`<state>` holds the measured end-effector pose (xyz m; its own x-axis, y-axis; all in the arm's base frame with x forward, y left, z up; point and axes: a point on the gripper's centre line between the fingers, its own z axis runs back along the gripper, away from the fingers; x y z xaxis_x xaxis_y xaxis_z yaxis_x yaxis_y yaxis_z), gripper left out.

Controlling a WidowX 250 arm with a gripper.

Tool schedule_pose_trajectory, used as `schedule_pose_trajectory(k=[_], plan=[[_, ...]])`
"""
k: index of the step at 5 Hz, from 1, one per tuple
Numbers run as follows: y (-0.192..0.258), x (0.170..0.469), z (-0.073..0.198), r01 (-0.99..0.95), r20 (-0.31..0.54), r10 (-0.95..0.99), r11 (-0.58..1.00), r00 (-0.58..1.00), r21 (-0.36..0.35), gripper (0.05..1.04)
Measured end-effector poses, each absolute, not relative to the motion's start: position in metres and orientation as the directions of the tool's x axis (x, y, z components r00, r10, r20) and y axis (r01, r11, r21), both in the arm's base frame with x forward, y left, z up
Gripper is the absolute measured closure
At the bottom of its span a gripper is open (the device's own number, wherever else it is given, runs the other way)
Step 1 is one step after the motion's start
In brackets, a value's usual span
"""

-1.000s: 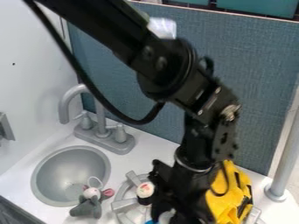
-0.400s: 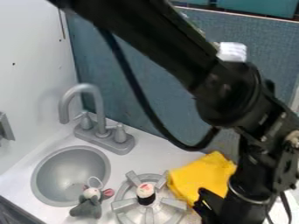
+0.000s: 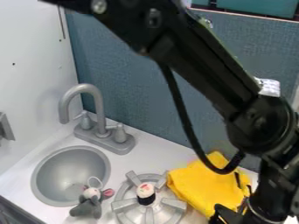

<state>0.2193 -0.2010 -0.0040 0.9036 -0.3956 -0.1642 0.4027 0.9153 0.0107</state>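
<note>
Black, angular gripper (image 3: 229, 215), lower right, beside a crumpled yellow cloth (image 3: 201, 184); whether spread or closed, cannot tell. Cloth lies against a round, silver-grey burner (image 3: 149, 215); best handled by a raised fold, clear of the prongs (image 3: 173, 203).

The plush mouse (image 3: 88, 208) lay at the sink basin's (image 3: 71, 176) front right edge, the faucet (image 3: 100, 127) stood behind, and the cloth (image 3: 201, 183) lay right of the stove burner (image 3: 125, 204).
</note>
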Motion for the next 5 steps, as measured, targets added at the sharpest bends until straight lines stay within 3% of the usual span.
schedule_pose_trajectory(k=[2,3,4,5], plan=[[-0.211,0.231,-0.008,0.352,-0.175,-0.345,0.936,0.922,0.012,0.58],[-0.207,0.23,-0.015,0.342,-0.219,-0.329,0.939,0.919,0.025,0.266],[-0.204,0.228,-0.016,0.341,-0.227,-0.326,0.94,0.918,0.028,0.072],[-0.194,0.229,-0.004,0.322,-0.202,-0.312,0.947,0.928,0.016,0.076]])
